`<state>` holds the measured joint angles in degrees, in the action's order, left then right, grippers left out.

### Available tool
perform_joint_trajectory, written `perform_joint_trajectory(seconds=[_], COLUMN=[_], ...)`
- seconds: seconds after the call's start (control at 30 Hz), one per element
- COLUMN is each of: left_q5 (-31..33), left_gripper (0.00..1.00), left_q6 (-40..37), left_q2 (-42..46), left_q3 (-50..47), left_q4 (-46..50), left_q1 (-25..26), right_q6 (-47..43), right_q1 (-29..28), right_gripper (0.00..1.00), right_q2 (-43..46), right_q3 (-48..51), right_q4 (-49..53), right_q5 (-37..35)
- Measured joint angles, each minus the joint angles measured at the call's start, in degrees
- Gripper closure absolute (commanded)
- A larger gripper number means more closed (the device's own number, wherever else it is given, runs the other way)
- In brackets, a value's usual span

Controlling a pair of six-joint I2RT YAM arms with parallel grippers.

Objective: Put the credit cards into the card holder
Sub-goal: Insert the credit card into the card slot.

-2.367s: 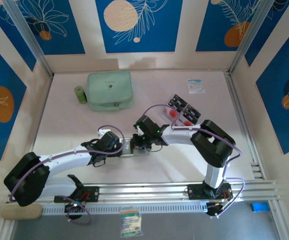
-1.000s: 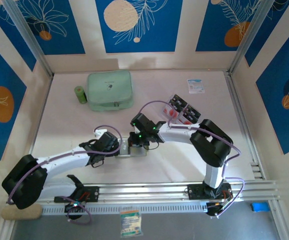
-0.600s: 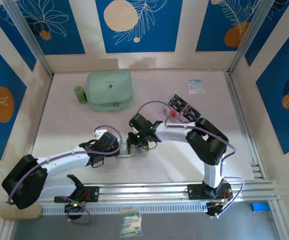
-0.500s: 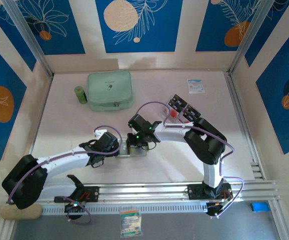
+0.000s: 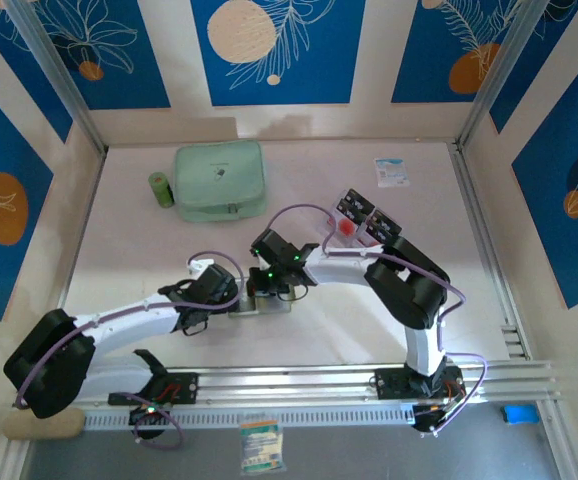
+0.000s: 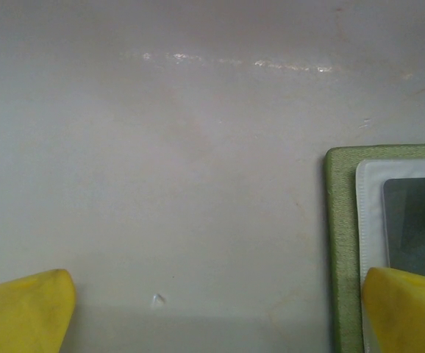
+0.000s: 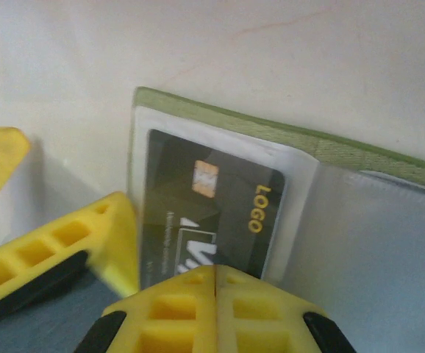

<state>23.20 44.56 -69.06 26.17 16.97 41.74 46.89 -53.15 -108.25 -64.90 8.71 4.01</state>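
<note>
The olive-green card holder [image 7: 293, 136] lies open on the table, its pale inside up. A black credit card [image 7: 212, 206] with gold "LOGO" and white "VIP" lettering lies in its clear pocket. My right gripper [image 7: 215, 273] is shut, its tips meeting over the card's near edge. My left gripper [image 6: 212, 316] is open, its right finger [image 6: 407, 309] resting on the holder's edge [image 6: 343, 243] beside the black card [image 6: 418, 220]. From above, both grippers [image 5: 231, 295] [image 5: 269, 275] cover the holder [image 5: 259, 303]. The other credit cards [image 5: 367, 222] lie behind the right arm.
A mint-green zip case [image 5: 220, 181] and a small green cylinder [image 5: 159, 189] sit at the back left. A white-and-blue packet [image 5: 391, 172] lies at the back right. The metal rail [image 5: 299, 380] runs along the near edge.
My right gripper has slid left over the holder, and the holder has shifted a little left with it. The left gripper has edged left too.
</note>
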Motion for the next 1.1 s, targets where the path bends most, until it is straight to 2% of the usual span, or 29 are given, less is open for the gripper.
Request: perform_joint_trajectory(seconds=[0.07,0.13,0.2,0.27,0.37,0.43,0.57,0.7,0.8,0.83,1.0,1.03,1.1], left_q5=[0.0,0.0,0.0,0.0,-0.1,-0.1,-0.2,-0.2,-0.2,-0.2,-0.3,-0.3,-0.5], left_gripper=[0.0,0.0,0.0,0.0,0.0,0.0,0.0,0.0,0.0,0.0,0.0,0.0,0.0], left_q6=[0.0,0.0,0.0,0.0,0.0,0.0,0.0,0.0,0.0,0.0,-0.1,-0.1,-0.3], left_q2=[0.0,0.0,0.0,0.1,0.8,1.2,1.5,1.5,1.5,1.5,1.5,1.5,1.5], left_q3=[0.0,0.0,0.0,0.0,0.0,0.0,0.0,0.0,0.0,0.0,0.0,0.0,0.0], left_q4=[0.0,0.0,0.0,0.0,0.0,0.0,0.0,0.0,0.0,0.0,0.0,0.0,0.0], left_q1=[0.0,0.0,0.0,0.0,0.0,0.0,0.0,0.0,0.0,0.0,0.0,0.0,0.0], right_q6=[-0.1,-0.4,-0.7,-1.2,-2.5,-3.2,-3.8,-4.1,-4.7,-4.9,-5.5,-5.5,-5.9], right_q1=[0.3,0.7,1.4,2.6,3.8,4.3,4.4,4.1,4.0,4.0,4.0,4.0,4.0], right_gripper=[0.98,0.92,0.82,0.68,0.53,0.48,0.47,0.5,0.57,0.61,0.96,1.0,1.0], right_q2=[3.2,7.5,11.7,15.3,18.1,18.2,17.2,14.4,11.9,11.1,10.1,10.1,10.2], right_q3=[0.9,2.3,3.7,5.1,6.9,7.4,7.8,7.8,7.8,7.7,7.6,7.6,7.7], right_q4=[0.2,0.9,1.9,3.3,6.6,9.3,14.3,15.6,16.1,16.2,16.3,16.3,16.3], right_q5=[-0.3,-1.1,-2.6,-4.8,-8.9,-12.2,-17.2,-19.8,-20.5,-20.6,-21.0,-21.3,-21.6])
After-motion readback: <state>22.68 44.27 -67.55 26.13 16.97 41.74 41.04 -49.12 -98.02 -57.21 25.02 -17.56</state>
